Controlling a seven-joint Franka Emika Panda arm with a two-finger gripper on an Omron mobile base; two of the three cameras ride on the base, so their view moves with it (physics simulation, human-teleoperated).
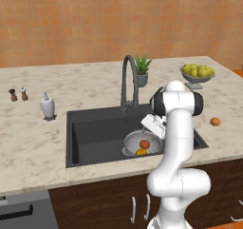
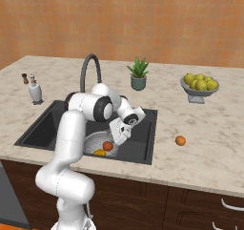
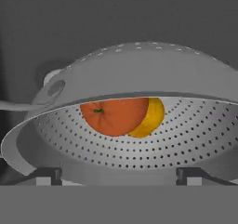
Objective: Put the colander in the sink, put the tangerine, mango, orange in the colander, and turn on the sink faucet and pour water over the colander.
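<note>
The colander (image 1: 134, 141) (image 2: 93, 140) (image 3: 139, 69) sits in the right part of the dark sink (image 1: 95, 133) (image 2: 47, 124). Inside it lie an orange-red round fruit with a green stem (image 1: 144, 144) (image 2: 108, 146) (image 3: 114, 116), tangerine or orange, I cannot tell which, and the yellow mango (image 1: 141, 151) (image 2: 100, 152) (image 3: 151, 121). Another orange fruit (image 1: 215, 121) (image 2: 180, 140) rests on the counter right of the sink. My gripper (image 1: 151, 128) (image 2: 116, 136) (image 3: 118, 176) hangs just above the colander's rim, open and holding nothing. The sink faucet (image 1: 128, 76) (image 2: 90, 69) stands behind the basin; water is out of view.
A footed bowl of yellow fruit (image 1: 197, 73) (image 2: 199, 86) and a potted plant (image 1: 142, 71) (image 2: 138, 74) stand at the back right. A white soap dispenser (image 1: 47, 105) (image 2: 35, 91) and two small shakers (image 1: 18, 94) (image 2: 25, 78) are left of the sink.
</note>
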